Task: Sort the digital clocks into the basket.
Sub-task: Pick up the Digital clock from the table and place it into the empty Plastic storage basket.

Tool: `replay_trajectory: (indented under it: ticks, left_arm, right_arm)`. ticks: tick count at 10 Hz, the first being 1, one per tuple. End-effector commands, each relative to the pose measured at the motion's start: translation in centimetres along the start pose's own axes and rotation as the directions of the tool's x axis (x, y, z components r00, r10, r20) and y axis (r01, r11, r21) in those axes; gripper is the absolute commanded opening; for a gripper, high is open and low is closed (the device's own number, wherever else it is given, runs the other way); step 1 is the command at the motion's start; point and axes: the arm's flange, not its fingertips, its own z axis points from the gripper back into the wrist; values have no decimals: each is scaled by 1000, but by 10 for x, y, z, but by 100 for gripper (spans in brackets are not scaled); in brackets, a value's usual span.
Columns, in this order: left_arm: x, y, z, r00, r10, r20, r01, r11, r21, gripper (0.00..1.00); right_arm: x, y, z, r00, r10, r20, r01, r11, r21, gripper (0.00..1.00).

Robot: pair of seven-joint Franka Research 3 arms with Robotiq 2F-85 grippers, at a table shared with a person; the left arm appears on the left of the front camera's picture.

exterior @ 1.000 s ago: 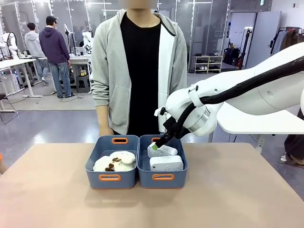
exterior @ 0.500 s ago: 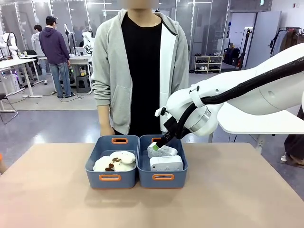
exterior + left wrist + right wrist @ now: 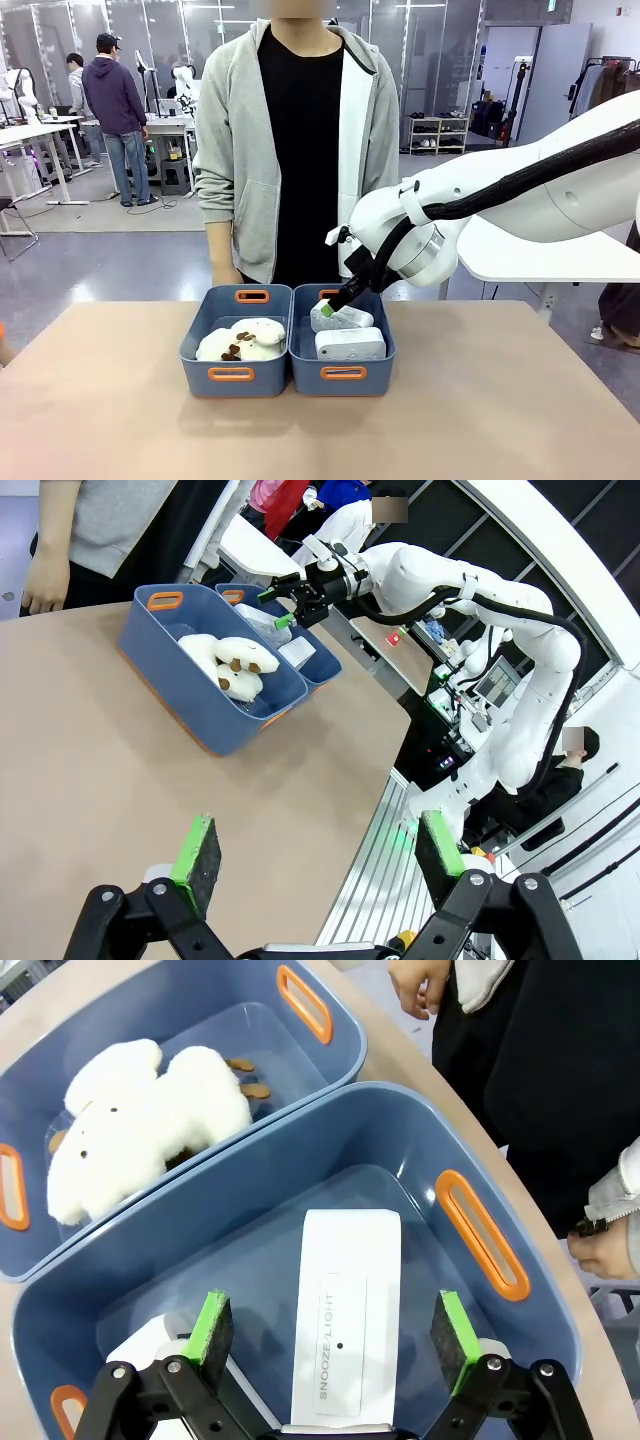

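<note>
White, smooth-faced digital clocks (image 3: pixel 345 1320), seemingly plastic

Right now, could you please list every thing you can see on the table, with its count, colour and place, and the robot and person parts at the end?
digital clocks: two, white, both in the right basket, one leaning on the other.
right basket: one, slate blue with orange handle slots, table middle, joined to the left basket.
left basket: one, same colours, beside it.
plush toys: cream-white, in the left basket; count unclear.
table: one, light brown.
right claw: open, green pads, just above the upper clock, not gripping it.
left claw: open, above bare table, away from the baskets.
person's hand: at the table's far edge.
</note>
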Motion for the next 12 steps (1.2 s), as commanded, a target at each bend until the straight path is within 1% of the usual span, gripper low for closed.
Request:
replay_trajectory:
  ticks: [1,2,3,4,5,6,7,8,9,10,11,12]
  left_arm:
    - [2,-2,0,1000,1,14,-1,1000,2,100]
    - [2,-2,0,1000,1,14,-1,1000,2,100]
    - [2,-2,0,1000,1,14,-1,1000,2,100]
    - [2,-2,0,1000,1,14,-1,1000,2,100]
    - [2,-2,0,1000,1,14,-1,1000,2,100]
    - [2,-2,0,1000,1,14,-1,1000,2,100]
    - [2,-2,0,1000,1,14,-1,1000,2,100]
    - [2,-2,0,1000,1,14,-1,1000,2,100]
    - [2,-2,0,1000,1,14,-1,1000,2,100]
    - [2,-2,0,1000,1,14,-1,1000,2,100]
    - [2,-2,0,1000,1,14,-1,1000,2,100]
    - [2,-2,0,1000,1,14,-1,1000,2,100]
  right_arm:
    - [-1,0,-1,1000,-9,-4,9,1000,-7,100]
    - [0,0,0,1000,0,0,0,1000,0,100]
    - [0,0,-2,1000,-14,16,13,998,53,100]
    - [-1,4,-3,996,-85,23,82,989,122,100]
    - [54,195,81,991,-131,0,129,972,198,100]
    - [44,207,102,983,-183,-3,178,953,247,100]
    - [23,213,117,977,-212,28,198,946,257,100]
    - [11,212,149,958,-259,119,218,934,282,100]
    - [3,204,175,938,-310,157,250,916,313,100]
    - [-1,197,193,908,-373,192,301,898,322,100]
    - [-2,186,203,898,-386,212,293,883,367,100]
    - [-7,179,210,873,-443,202,331,845,420,100]
